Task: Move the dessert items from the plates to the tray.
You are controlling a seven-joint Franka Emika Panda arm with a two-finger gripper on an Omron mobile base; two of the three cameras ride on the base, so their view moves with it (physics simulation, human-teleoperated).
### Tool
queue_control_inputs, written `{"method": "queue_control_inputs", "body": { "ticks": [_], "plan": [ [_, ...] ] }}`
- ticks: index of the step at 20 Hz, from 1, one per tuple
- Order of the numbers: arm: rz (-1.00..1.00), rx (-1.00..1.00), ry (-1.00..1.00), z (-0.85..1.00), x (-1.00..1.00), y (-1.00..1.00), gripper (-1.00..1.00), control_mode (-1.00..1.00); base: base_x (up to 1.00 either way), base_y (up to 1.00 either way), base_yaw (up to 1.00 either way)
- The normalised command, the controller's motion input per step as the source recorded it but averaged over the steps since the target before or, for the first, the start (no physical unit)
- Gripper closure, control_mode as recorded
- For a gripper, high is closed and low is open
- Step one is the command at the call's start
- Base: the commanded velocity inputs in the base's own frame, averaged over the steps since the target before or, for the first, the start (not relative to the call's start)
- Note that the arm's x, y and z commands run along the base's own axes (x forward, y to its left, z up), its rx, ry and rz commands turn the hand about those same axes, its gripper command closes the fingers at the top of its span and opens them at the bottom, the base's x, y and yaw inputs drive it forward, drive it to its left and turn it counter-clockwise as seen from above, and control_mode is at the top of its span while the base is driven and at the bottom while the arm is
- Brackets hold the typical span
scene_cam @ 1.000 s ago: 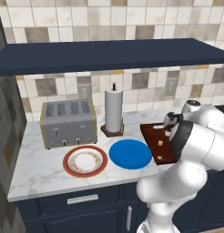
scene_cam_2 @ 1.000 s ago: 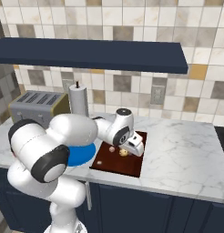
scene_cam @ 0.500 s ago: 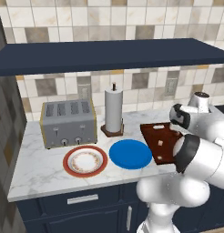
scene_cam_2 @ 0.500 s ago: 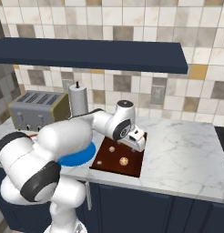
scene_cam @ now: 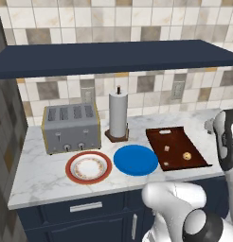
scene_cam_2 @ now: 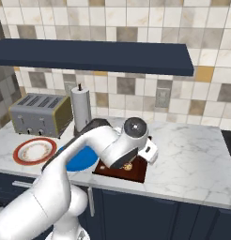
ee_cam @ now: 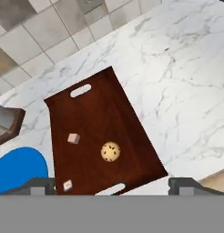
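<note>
Nearest, at the counter's front edge, a white plate with a red-orange rim and, just beside it, a plain blue plate, both bare and both to the left of the dark reddish-brown tray as seen in the left base view. On the tray itself, a round tan cookie near its middle and a pale cube close beside it, with another small pale piece toward the tray's near corner; above the tray, gripper with jaws spread wide and nothing between them. Farther back from the tray, against the tiled wall, a paper towel roll and a grey toaster.
</note>
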Motion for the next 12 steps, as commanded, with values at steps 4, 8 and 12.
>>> {"method": "queue_control_inputs", "body": {
  "ticks": [4,8,12],
  "plan": [
    [0.01,0.02,-0.46,0.64,-0.75,0.00,-1.00,-1.00,0.00,0.00,0.00],
    [0.00,0.00,0.00,0.00,0.00,0.00,-1.00,-1.00,0.00,0.00,0.00],
    [0.00,-0.10,-0.27,0.29,-0.56,0.25,-1.00,-1.00,0.00,0.00,0.00]
  ]
}}
